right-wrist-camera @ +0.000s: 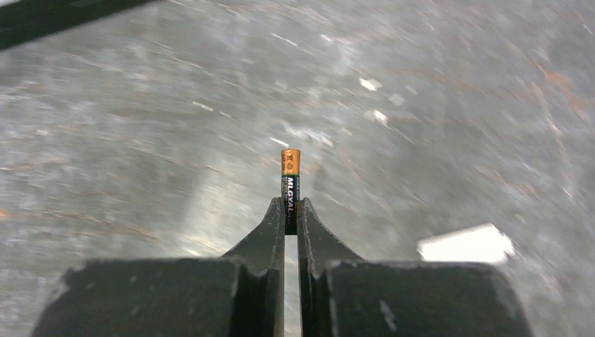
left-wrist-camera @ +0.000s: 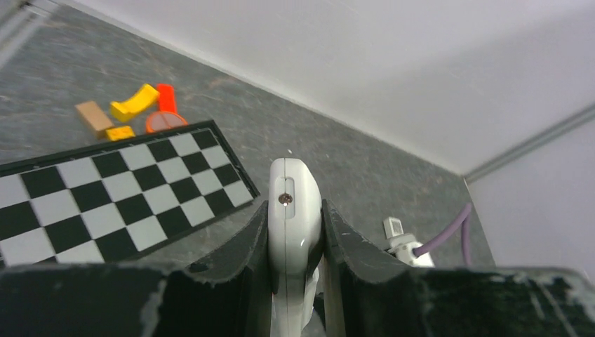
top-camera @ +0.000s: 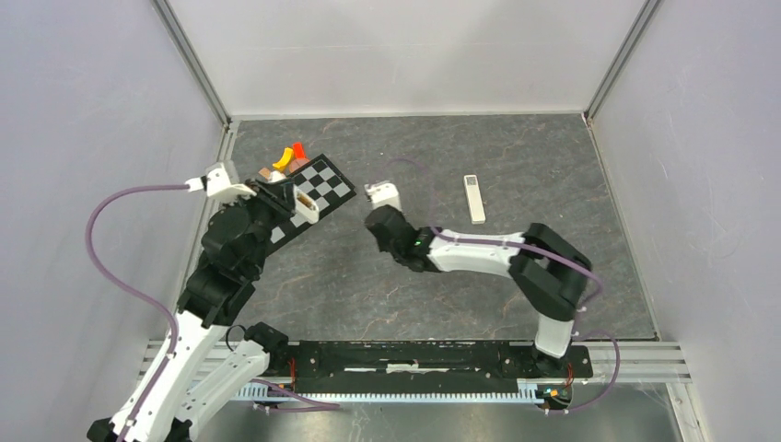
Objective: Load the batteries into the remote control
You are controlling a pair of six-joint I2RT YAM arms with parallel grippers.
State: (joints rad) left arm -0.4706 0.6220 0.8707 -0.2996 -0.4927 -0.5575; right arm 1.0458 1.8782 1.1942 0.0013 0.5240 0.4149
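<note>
the task looks to be in its middle stretch. the left gripper (left-wrist-camera: pixel 295 235) is closed narrow on the remote control (left-wrist-camera: pixel 295 203), pinching the white handset by its edges and holding it up off the surface at the left of the workspace, near the checkerboard panel (top-camera: pixel 318 189). the right gripper (right-wrist-camera: pixel 290 210) is clamped nearly together on one battery (right-wrist-camera: pixel 290 175), which stands out of the fingertips with its gold end uppermost, lifted above the middle of the table (top-camera: pixel 460 276).

so both pieces are in hand but well apart – the remote's open compartment faces the top view, but whether anything is seated in it yet cannot be told. a narrow white strip (top-camera: pixel 474 198) lies flat to the right, possibly the battery cover. by this judgement, what remains is bringing the held battery to the compartment and seating it.

the surface is a dark grey, stone-patterned mat – matte, with pale scuffs. a few coloured blocks (left-wrist-camera: pixel 133 112) sit beyond the checkerboard. plain pale walls (top-camera: pixel 396 46) with metal corner posts enclose the table on three sides.
</note>
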